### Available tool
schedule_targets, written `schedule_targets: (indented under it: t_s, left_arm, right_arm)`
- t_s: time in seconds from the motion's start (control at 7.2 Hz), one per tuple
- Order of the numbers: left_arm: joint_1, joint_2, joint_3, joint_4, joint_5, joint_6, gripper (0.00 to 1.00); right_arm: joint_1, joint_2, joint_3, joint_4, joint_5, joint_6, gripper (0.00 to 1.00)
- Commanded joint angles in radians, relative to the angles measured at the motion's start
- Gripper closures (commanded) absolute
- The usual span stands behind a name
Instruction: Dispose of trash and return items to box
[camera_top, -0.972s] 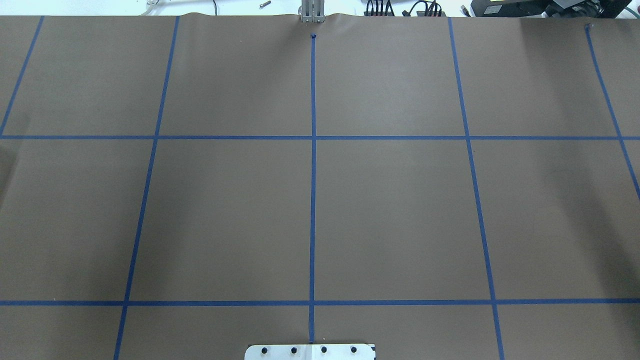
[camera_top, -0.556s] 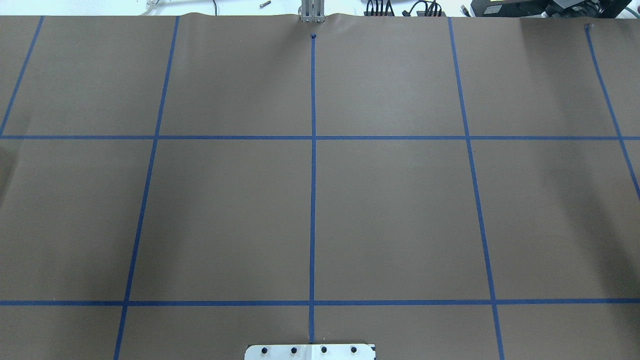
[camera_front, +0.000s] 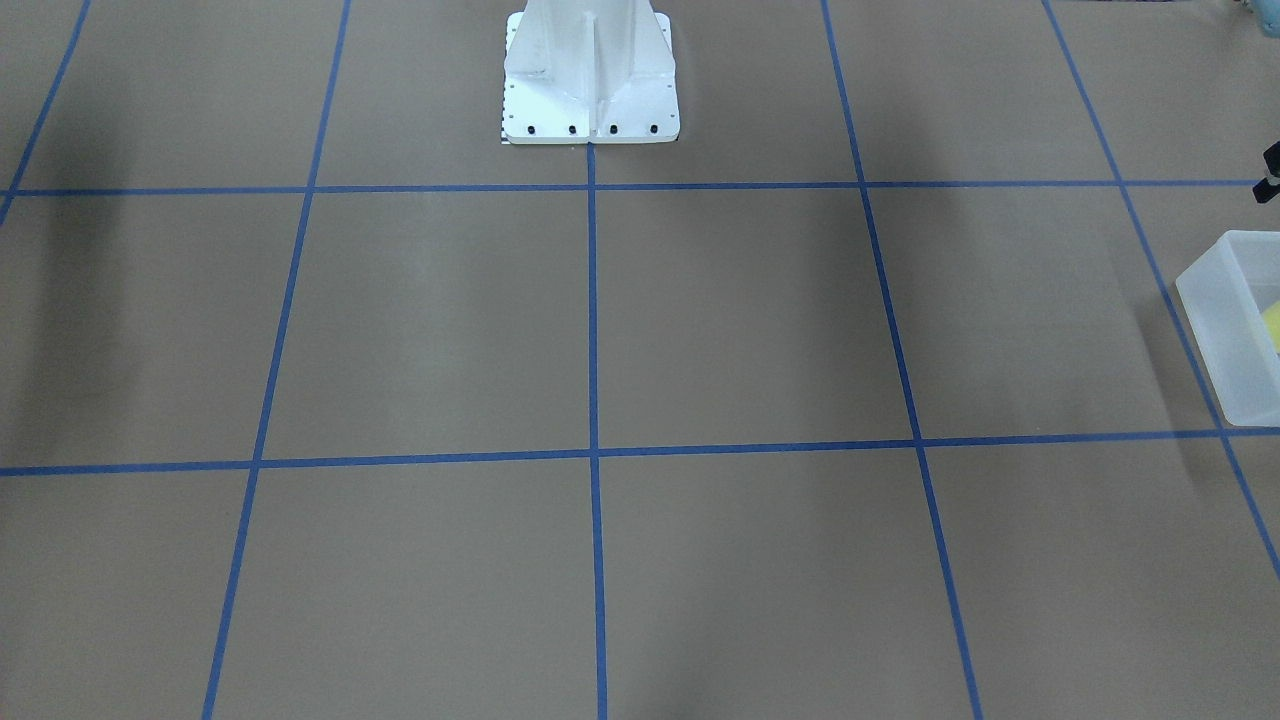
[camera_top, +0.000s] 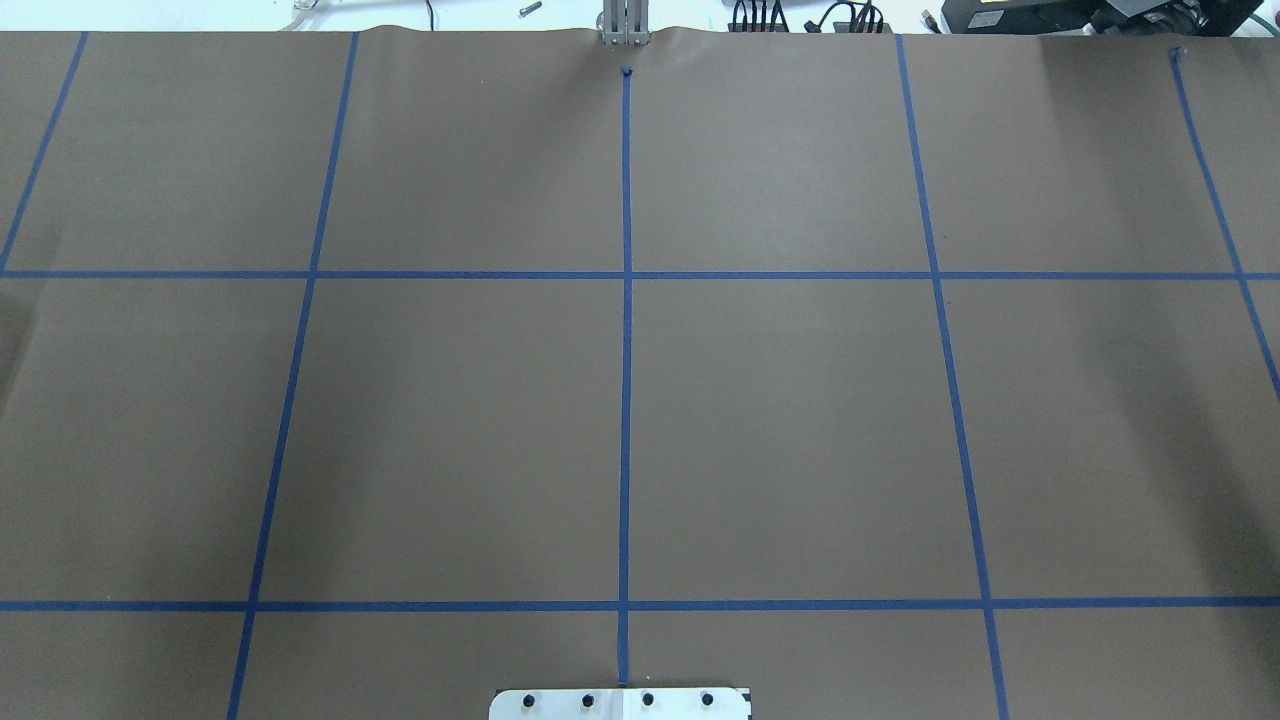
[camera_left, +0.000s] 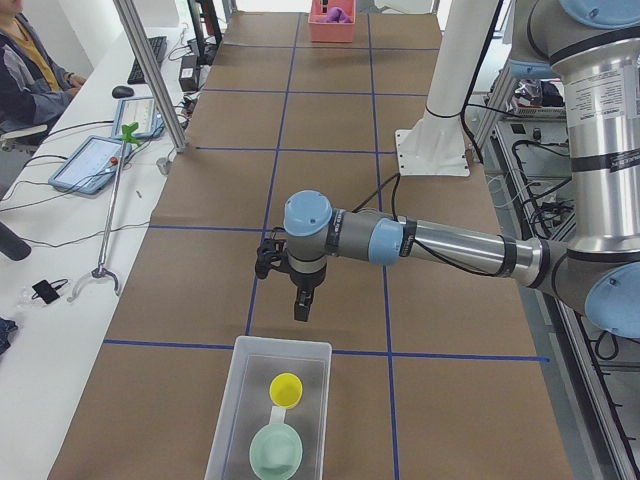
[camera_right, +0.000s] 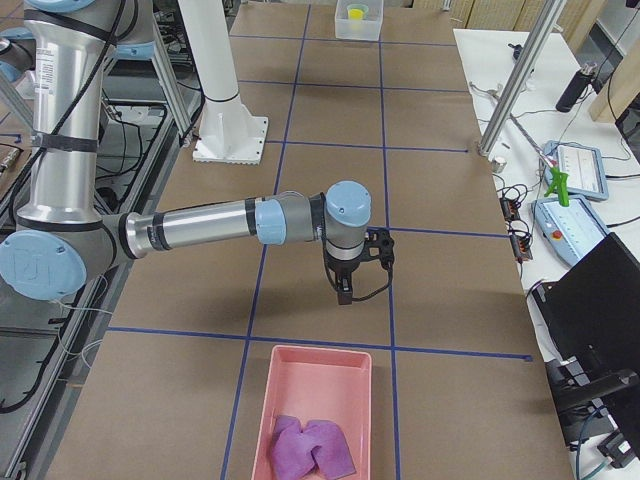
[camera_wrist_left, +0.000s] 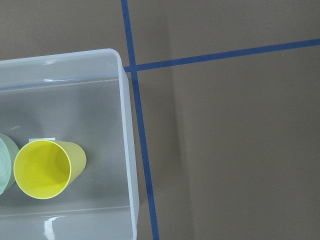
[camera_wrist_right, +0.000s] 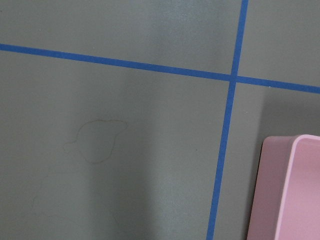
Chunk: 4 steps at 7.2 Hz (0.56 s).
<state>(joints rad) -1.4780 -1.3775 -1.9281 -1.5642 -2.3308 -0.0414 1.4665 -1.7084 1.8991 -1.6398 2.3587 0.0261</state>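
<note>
The frosted white box (camera_left: 224, 420) sits at the table's left end. In it stand the yellow cup (camera_left: 287, 389) and the mint-green bowl (camera_left: 276, 452). The left wrist view shows the box wall (camera_wrist_left: 128, 150), the cup (camera_wrist_left: 42, 168) and an edge of the bowl (camera_wrist_left: 4, 161). My left gripper (camera_left: 301, 311) hangs over the table just beyond the box; I cannot tell its state. My right gripper (camera_right: 345, 293) hangs near a pink tray (camera_right: 300, 362) that holds purple crumpled trash (camera_right: 310, 448); I cannot tell its state either.
The white pedestal base (camera_front: 590, 95) stands at the robot's side of the table. The brown table cover carries a blue tape grid. The pink tray's corner shows in the right wrist view (camera_wrist_right: 295, 190). An operator (camera_left: 25, 70) sits at a side desk with tablets.
</note>
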Motion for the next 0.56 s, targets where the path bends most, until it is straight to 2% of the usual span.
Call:
schedule_targets:
  t_s: [0.0,0.42]
  left_arm:
    - [-0.001,-0.003,0.004,0.000,0.005,-0.005,0.02]
    - [0.001,-0.005,-0.002,-0.002,0.005,-0.005,0.02]
  right_arm:
    - [0.000,0.001,0.000,0.000,0.001,0.000,0.00]
    - [0.000,0.001,0.002,0.002,0.004,0.000,0.00]
